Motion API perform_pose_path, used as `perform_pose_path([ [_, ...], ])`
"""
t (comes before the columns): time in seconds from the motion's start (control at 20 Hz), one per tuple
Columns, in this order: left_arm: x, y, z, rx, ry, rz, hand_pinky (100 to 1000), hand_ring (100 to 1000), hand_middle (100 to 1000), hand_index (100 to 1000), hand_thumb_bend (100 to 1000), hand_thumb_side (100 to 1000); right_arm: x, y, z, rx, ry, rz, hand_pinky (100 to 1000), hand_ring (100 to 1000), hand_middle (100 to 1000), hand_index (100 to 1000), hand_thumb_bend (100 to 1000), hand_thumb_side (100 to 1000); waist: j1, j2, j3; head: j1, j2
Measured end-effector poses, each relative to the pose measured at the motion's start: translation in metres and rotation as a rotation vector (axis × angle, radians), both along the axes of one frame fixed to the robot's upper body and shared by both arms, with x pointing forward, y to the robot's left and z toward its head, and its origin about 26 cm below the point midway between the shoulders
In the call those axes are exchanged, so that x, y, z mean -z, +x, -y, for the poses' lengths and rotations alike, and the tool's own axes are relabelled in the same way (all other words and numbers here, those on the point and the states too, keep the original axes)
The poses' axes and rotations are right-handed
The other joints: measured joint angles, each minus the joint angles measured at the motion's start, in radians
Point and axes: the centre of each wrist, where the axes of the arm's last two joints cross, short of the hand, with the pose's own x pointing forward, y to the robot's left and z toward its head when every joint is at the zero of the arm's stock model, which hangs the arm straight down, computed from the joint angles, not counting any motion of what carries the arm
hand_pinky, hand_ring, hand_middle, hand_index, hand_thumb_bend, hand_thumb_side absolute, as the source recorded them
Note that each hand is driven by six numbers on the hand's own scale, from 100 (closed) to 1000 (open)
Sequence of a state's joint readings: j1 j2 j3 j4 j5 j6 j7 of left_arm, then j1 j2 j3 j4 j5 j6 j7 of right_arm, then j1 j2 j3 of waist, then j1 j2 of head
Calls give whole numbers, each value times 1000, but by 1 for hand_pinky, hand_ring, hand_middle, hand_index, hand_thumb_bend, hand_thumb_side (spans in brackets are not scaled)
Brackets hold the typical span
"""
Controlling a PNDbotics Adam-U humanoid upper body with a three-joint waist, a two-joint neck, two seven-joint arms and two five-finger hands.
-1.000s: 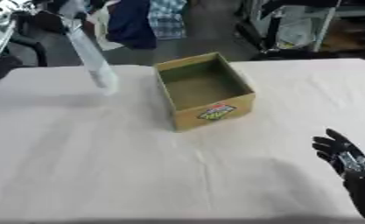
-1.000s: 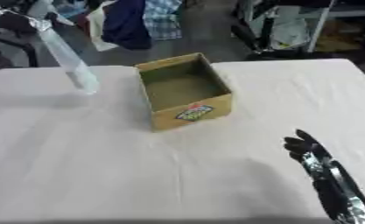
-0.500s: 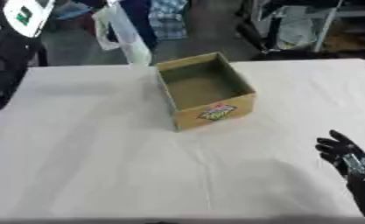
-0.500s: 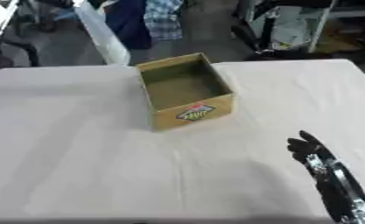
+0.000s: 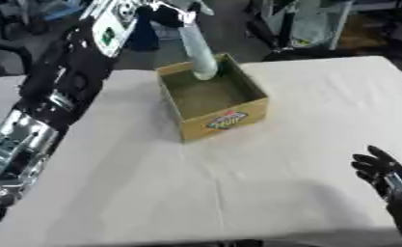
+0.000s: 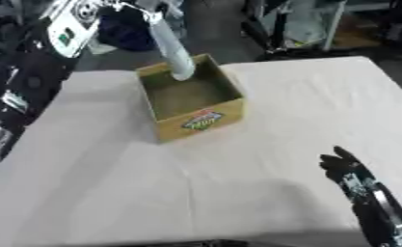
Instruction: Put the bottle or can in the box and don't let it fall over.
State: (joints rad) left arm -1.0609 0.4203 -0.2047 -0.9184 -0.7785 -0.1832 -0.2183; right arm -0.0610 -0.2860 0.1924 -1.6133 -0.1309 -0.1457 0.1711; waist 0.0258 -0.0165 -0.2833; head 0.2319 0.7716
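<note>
Table (image 5: 280, 193): covered in a pale cloth, creased in places, filling most of both views.

Box (image 5: 214, 101): open-topped cardboard carton, standing on the cloth toward the far middle of the table, set at a slant to the table edges. A coloured label shows on its near side wall. The interior floor is visible and looks bare apart from the bottle's lower end.

Bottle (image 5: 198, 53): long, pale, translucent, held tilted with its top leaning toward the far left and its lower end inside the box opening at the far corner. Whether the base touches the box floor or wall cannot be told.

Left hand (image 5: 166, 14): at the top of the views, at the end of the black-and-silver left arm (image 5: 65, 82), which crosses the left side of the table from the near left edge up to the box's far side. Its fingers are curled around the upper end of the bottle, gripping it from above.

Right hand (image 5: 381, 169): black, resting idle at the lower right corner over the cloth, fingers spread and pointing up, holding nothing, well apart from the box.

Background beyond the far table edge: dark floor, blue fabric and pieces of equipment, too blurred to identify.
</note>
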Motion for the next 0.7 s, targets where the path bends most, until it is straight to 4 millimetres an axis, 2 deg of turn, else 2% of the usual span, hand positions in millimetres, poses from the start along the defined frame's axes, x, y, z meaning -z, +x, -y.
perform_pose_path([
  [0.1, 3, -1, -2, -4, 12, 2, 925, 937, 956, 991, 708, 775, 0, 0, 0, 1, 2, 0, 949, 900, 841, 1000, 100, 837, 1, 0, 2, -4, 0],
  [0.2, 0, -4, -4, 2, -4, 22, 920, 942, 967, 988, 713, 790, 0, 0, 0, 3, 2, 0, 949, 900, 841, 1000, 100, 836, 3, 0, 10, -10, 0],
  [0.35, -12, -15, -17, 10, -77, 79, 893, 926, 951, 967, 604, 739, 1, 0, 1, 7, 3, -1, 950, 900, 841, 1000, 100, 836, 4, 0, 22, -22, 0],
  [0.4, -16, -21, -23, 11, -114, 101, 875, 914, 939, 951, 535, 716, 1, 0, 1, 9, 3, -1, 950, 900, 841, 1000, 100, 835, 3, 0, 25, -27, 0],
  [0.45, -21, -28, -30, 12, -158, 128, 867, 906, 931, 944, 520, 704, 1, 0, 2, 12, 3, 0, 950, 900, 841, 1000, 100, 835, 3, 0, 30, -32, 0],
  [0.6, -32, -56, -55, 1, -302, 203, 828, 884, 908, 911, 432, 678, 1, 0, 4, 26, 5, 3, 950, 900, 841, 1000, 100, 836, 3, 0, 50, -42, 0],
  [0.7, -31, -78, -74, -18, -408, 236, 807, 876, 904, 893, 384, 674, 1, 1, 5, 34, 7, 5, 950, 900, 841, 1000, 100, 836, 3, 1, 69, -49, 0],
])
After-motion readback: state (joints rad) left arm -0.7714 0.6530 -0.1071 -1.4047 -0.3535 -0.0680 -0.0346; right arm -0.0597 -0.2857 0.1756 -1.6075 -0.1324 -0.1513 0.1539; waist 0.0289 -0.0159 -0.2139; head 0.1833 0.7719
